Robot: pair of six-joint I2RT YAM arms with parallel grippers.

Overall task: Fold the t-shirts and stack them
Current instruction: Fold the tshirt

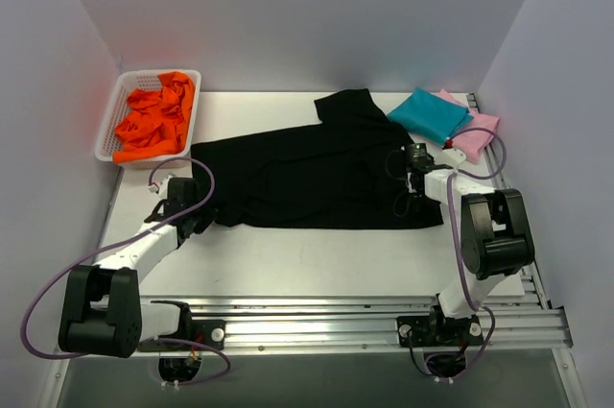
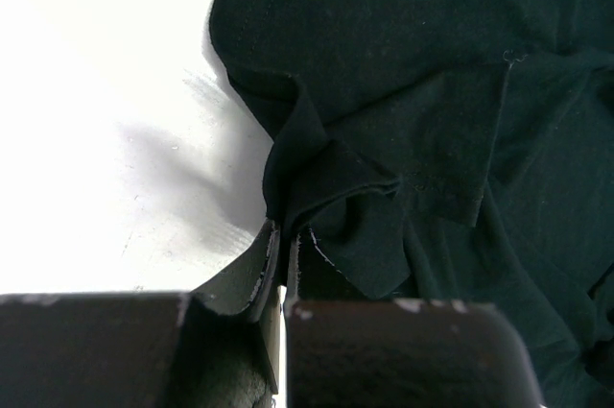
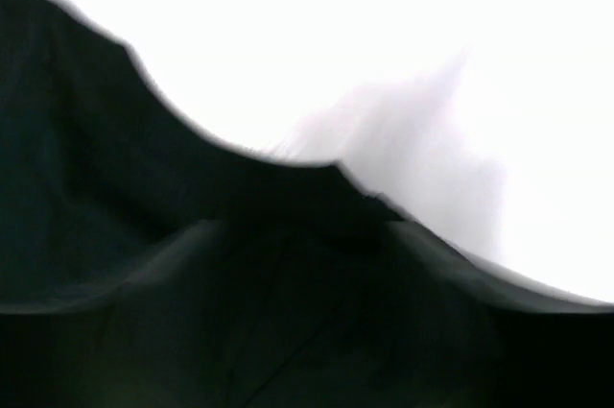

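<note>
The large black t-shirt (image 1: 317, 173) lies spread across the middle of the table, one part reaching toward the back. My left gripper (image 1: 197, 211) is at its left edge. In the left wrist view my gripper (image 2: 284, 240) is shut on a bunched fold of the black t-shirt (image 2: 413, 91). My right gripper (image 1: 414, 173) is over the shirt's right end. The right wrist view is blurred, with the black t-shirt (image 3: 240, 312) rising to a peak where the dark fingers meet, so it looks shut on it. A folded teal t-shirt (image 1: 430, 115) lies on a pink one (image 1: 477, 136) at the back right.
A white basket (image 1: 108, 125) holding bunched orange cloth (image 1: 153, 118) stands at the back left. White walls close in the table on the left, back and right. A metal rail (image 1: 365, 317) runs along the near edge between the arm bases.
</note>
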